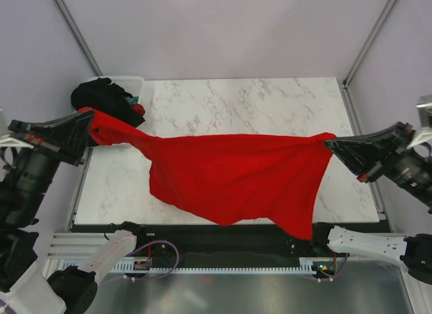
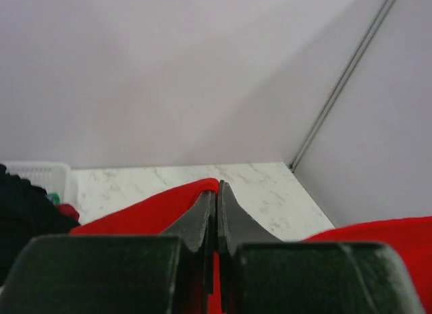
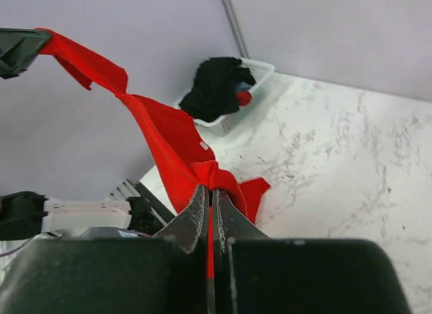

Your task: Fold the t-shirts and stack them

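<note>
Pretty sure I'm driving a lab test cell here, not anyone's laundry room. Plain pale panels point(image 1: 223, 30) box in the marble-look table point(image 1: 270, 101) on three sides, with bare metal struts point(image 1: 73, 22) running up the corners. The left arm point(image 1: 30, 169) and right arm point(image 1: 395, 162) sit on a slotted metal rail point(image 1: 223, 265) at the near edge, with wires point(image 1: 167, 250) looping around in the open. The only homey bits are a red t-shirt point(image 1: 229, 172) and some black t-shirts point(image 1: 101, 94) in a white tub point(image 1: 133, 80).
</note>
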You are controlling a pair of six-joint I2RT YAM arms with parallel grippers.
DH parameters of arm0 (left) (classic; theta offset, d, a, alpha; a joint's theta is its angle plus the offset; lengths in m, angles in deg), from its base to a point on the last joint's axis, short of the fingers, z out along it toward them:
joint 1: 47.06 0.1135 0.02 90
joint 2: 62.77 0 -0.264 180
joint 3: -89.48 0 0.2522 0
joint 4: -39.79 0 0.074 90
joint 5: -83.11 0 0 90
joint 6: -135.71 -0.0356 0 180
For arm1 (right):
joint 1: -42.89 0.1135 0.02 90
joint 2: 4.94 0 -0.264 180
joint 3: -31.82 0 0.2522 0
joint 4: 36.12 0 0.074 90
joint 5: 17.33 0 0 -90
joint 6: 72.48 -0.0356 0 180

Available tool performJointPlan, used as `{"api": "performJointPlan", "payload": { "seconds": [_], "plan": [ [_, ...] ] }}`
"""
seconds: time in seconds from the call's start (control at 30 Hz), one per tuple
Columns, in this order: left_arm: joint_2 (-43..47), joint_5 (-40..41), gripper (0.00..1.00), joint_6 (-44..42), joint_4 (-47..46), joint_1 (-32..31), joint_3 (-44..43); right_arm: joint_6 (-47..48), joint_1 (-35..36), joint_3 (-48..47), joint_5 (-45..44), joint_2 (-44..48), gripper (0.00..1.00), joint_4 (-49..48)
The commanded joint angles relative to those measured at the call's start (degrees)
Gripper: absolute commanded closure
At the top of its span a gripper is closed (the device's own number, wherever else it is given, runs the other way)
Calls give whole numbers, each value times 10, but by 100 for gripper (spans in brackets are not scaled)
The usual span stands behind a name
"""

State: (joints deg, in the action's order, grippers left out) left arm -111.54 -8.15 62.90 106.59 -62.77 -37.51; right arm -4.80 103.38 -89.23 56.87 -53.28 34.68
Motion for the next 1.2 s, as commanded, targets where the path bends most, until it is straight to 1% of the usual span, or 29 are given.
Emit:
{"api": "performJointPlan", "payload": {
  "seconds": [0.0, 0.13, 0.17, 0.27, 0.33, 0.5, 0.57, 0.6, 0.67, 0.73, 0.8, 0.83, 0.87, 0.9, 0.93, 0.97, 1.0, 1.03, 1.07, 1.1, 1.13, 1.17],
  "plan": [
    [-2, -42, 98, -58, -36, 2, -81, 48, -1, -28, 64, 25, 100, -28],
    [-8, -67, 98, -57, -78, 4, -137, 64, -12, -43, 81, 53, 100, -52],
    [-12, -81, 98, -55, -87, 3, -147, 67, -19, -47, 97, 59, 100, -56],
    [-30, -90, 98, -51, -118, 3, -193, 83, -44, -73, 134, 55, 100, -59],
    [-42, -89, 98, -48, -137, 4, -213, 91, -59, -92, 139, 51, 100, -51],
    [-69, -121, 98, -41, -202, 4, -212, 103, -111, -106, 124, 49, 100, -61],
    [-91, -129, 96, -39, -215, 3, -211, 90, -129, -93, 97, 59, 100, -90],
    [-98, -128, 95, -38, -218, 4, -207, 87, -133, -89, 59, 60, 100, -97],
    [-121, -125, 95, -39, -226, 3, -198, 83, -137, -84, 17, 45, 100, -92],
    [-143, -102, 97, -38, -228, 4, -183, 82, -138, -75, -79, 16, 100, -76],
    [-180, -93, 98, -33, -229, 4, -166, 60, -136, -70, -171, -10, 100, -52],
    [-194, -90, 98, -31, -227, 3, -161, 55, -136, -69, -280, -46, 100, -40],
    [-227, -89, 98, -26, -225, 4, -151, 50, -125, -69, -322, -67, 100, -28],
    [-242, -89, 98, -25, -224, 4, -142, 52, -117, -60, -374, -87, 100, -15],
    [-261, -89, 98, -23, -224, 3, -133, 50, -113, -50, -419, -125, 100, -11],
    [-280, -95, 97, -20, -222, 4, -124, 7, -112, -45, -524, -147, 100, 4],
    [-323, -102, 97, -20, -220, 5, -109, 0, -115, -34, -542, -163, 100, 17],
    [-344, -116, 97, -21, -218, 11, -99, -5, -128, -26, -540, -196, 100, 9],
    [-367, -121, 97, -21, -216, 15, -83, 8, -184, -14, -491, -213, 100, -10],
    [-425, -127, 97, -19, -212, 21, -82, 24, -226, 4, -453, -231, 100, -39],
    [-456, -145, 97, -15, -208, 30, -83, 32, -272, 19, -407, -270, 100, -59],
    [-497, -153, 96, -6, -195, 45, -86, 40, -361, 41, -362, -292, 100, -88]
  ]
}}
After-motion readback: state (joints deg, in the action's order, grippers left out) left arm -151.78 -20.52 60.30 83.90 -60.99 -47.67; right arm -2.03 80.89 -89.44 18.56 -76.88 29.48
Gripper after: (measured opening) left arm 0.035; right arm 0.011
